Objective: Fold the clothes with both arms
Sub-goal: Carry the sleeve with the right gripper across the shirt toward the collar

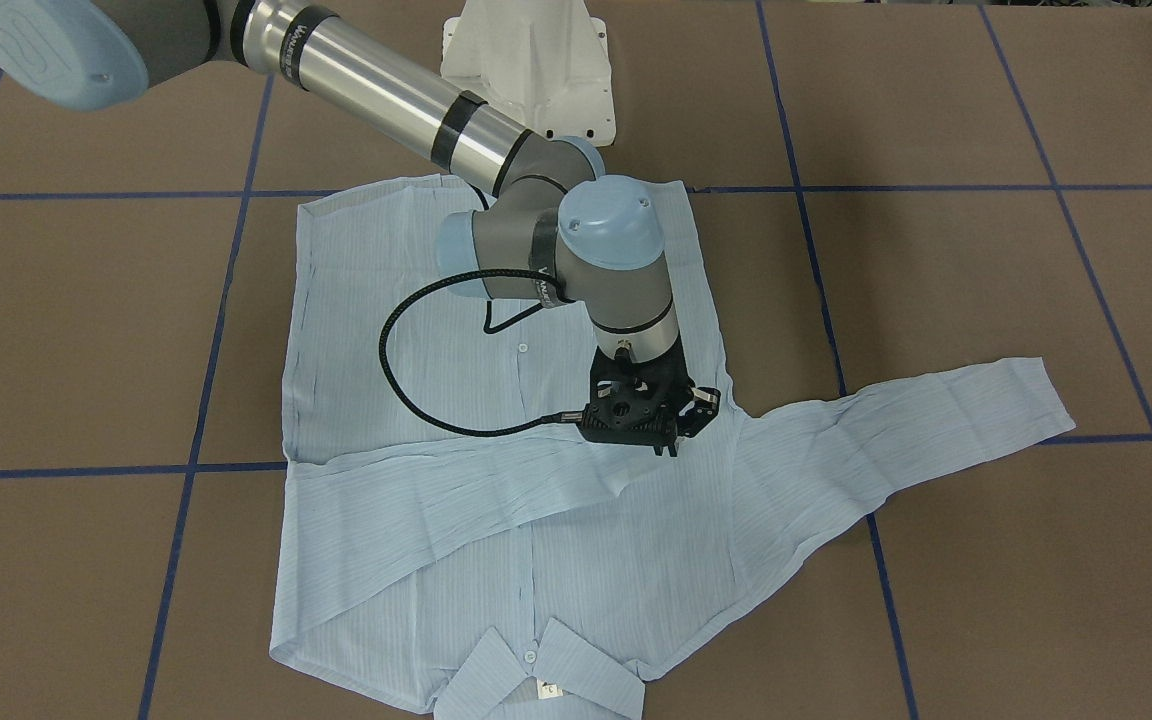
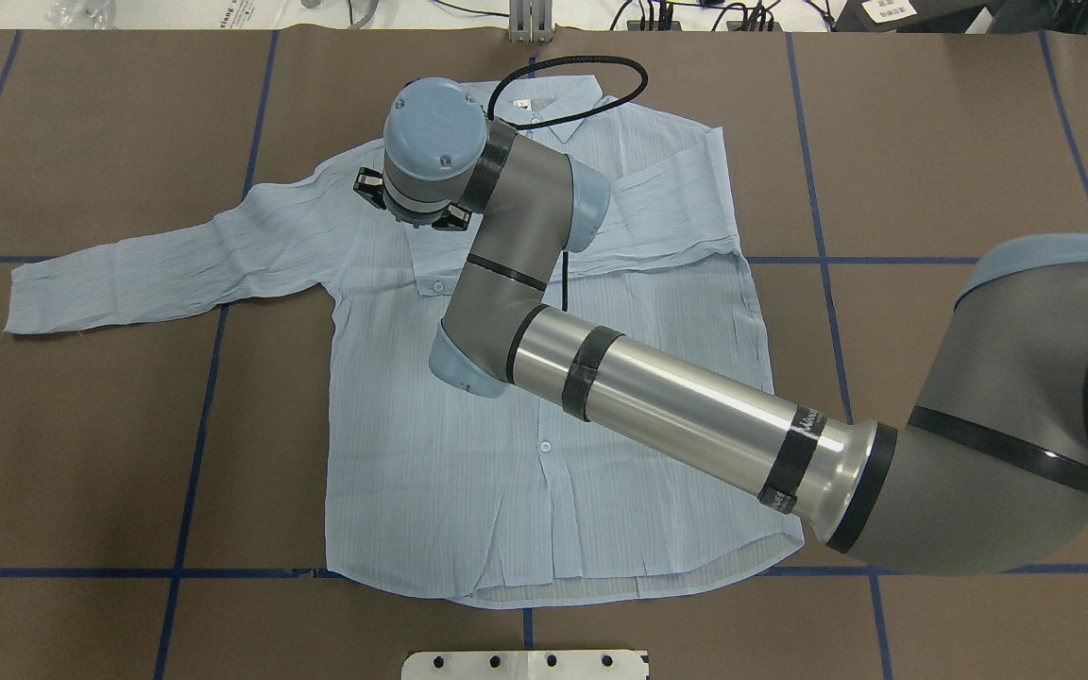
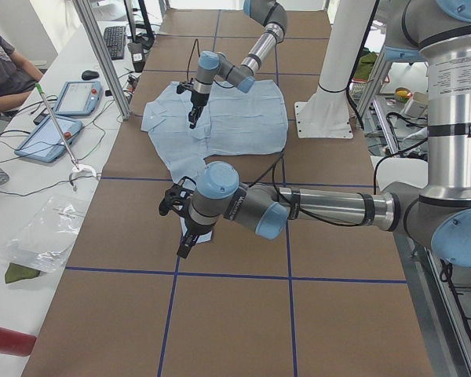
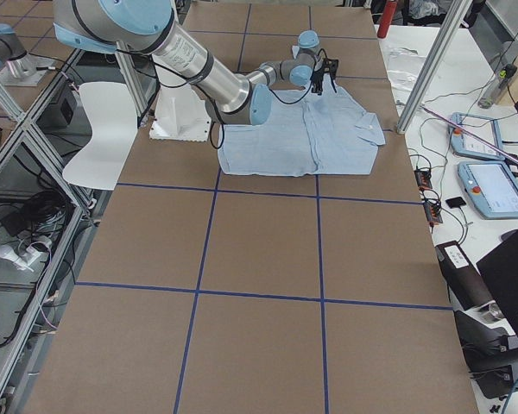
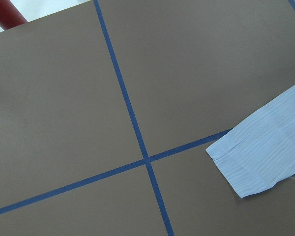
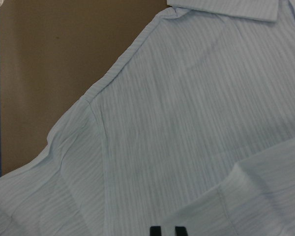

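The pale-blue striped shirt lies flat, front up, collar at the far edge from the robot. One sleeve is folded across the chest. The other sleeve stretches out over the table. My right gripper points down over the shoulder area beside the folded sleeve's cuff. Its fingertips are close together with nothing between them. My left gripper hovers by the outstretched sleeve's cuff. It shows only in the exterior left view, so I cannot tell its state.
The white pedestal base stands behind the shirt's hem. The brown table carries blue tape lines. A side bench holds tablets, a plastic bag and a red bottle. An operator sits there.
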### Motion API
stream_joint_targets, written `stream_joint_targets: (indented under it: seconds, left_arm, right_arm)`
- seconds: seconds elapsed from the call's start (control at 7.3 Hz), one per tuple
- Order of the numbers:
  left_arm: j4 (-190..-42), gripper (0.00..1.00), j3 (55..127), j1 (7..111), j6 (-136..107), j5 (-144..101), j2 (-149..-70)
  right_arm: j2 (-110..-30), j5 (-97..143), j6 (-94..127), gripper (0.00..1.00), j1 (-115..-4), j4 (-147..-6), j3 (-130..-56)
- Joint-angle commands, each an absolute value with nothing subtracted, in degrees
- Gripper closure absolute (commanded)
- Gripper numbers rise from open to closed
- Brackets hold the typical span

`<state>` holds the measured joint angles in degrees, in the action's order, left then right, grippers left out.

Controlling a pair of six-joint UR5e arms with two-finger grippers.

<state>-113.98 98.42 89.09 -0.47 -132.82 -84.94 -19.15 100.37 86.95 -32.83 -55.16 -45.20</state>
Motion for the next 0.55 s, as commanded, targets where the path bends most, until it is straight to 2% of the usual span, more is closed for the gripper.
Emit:
stream_joint_targets:
  seconds: [0.0,0.14,0.27,0.41]
  left_arm:
    - [-115.6,0.00,91.3,83.6,-8.1,-132.8,-92.9]
    - [-123.1,0.00,86.5,79.9,-13.4,-132.5,-94.3]
    - [-131.4,0.00,79.8,78.7,-21.4,-132.2,-96.0]
    - [-137.1,0.01,71.5,77.1,-25.2,-132.1,-99.6]
  right_arm:
    - [-17.8,99.8,87.1,0.00,-33.0,-55.5,-44.2]
    - [-17.8,100.1,88.8,0.01,-33.6,-56.4,-45.7]
    - [-22.6,101.5,88.7,0.01,-34.7,-56.6,-50.7]
    - [-32.5,107.0,88.2,0.01,-37.3,-57.9,-62.7]
